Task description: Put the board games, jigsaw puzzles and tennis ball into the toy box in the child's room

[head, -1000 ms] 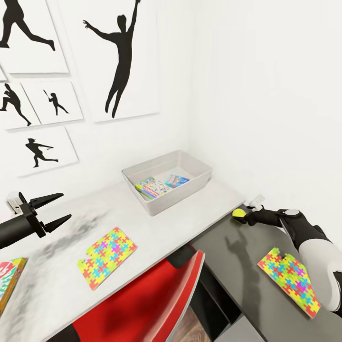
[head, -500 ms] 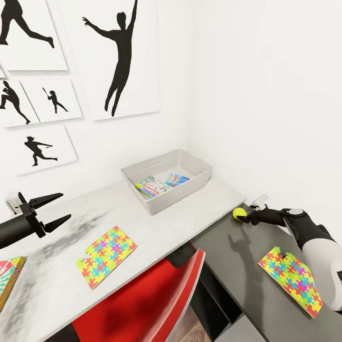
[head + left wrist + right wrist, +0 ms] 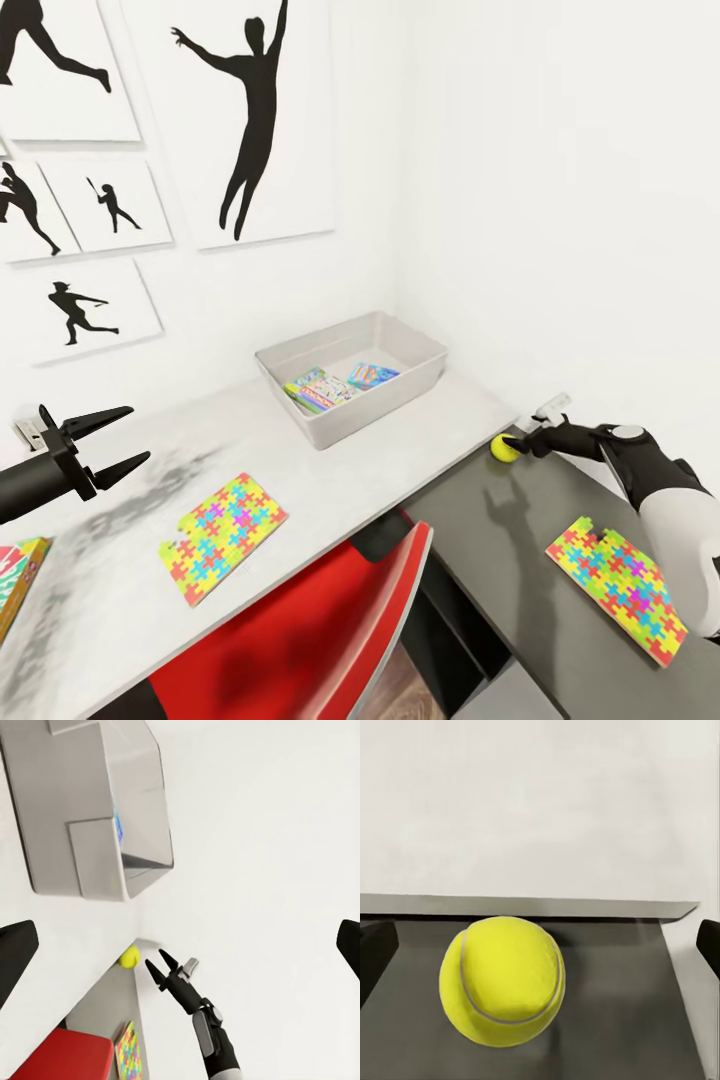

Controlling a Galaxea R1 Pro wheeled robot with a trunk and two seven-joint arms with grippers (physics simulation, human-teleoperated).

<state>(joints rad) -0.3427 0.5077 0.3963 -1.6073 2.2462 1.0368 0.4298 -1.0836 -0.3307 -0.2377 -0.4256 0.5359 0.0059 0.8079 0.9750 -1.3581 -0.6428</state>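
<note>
While the tennis ball [image 3: 503,449] sits on the dark table [image 3: 520,560] at its far corner, against the step up to the white table [image 3: 350,470], the right gripper [image 3: 521,443] frames it with jaws spread. Light, round and springy, it will likely roll if nudged, so pinching across its middle seems safest. The left gripper [image 3: 115,438] hangs open over the white table's near edge.

The left gripper [image 3: 108,438] at the head view's left edge is matte black — two tapering, pointed fingers on a black cylindrical wrist, a small white block behind. At right, the right arm [image 3: 670,500] has a glossy white shell, a black forearm, a grey joint cap, and the black right gripper [image 3: 519,441].
</note>
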